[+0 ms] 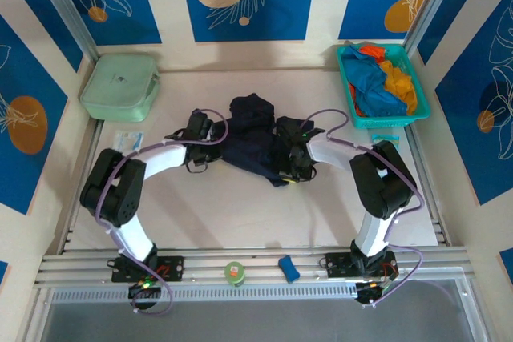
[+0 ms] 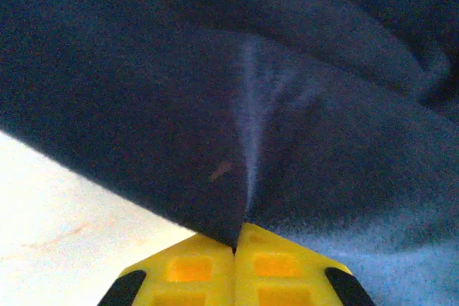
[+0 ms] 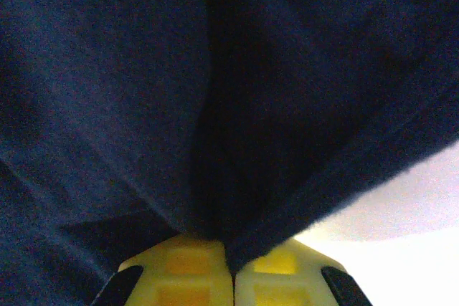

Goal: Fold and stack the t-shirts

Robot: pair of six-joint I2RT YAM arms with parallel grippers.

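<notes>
Barely starting: pinching crumpled navy t-shirt in left gripper and right gripper, leaving bright t-shirts unfolded in basket.

No writing can be read from where I stand. The green box has a small dark mark on its lid, too small to make out. A pale printed card lies on the bench just in front of that box, and a teal slip lies just in front of the basket; the print on both is too fine to tell.
</notes>
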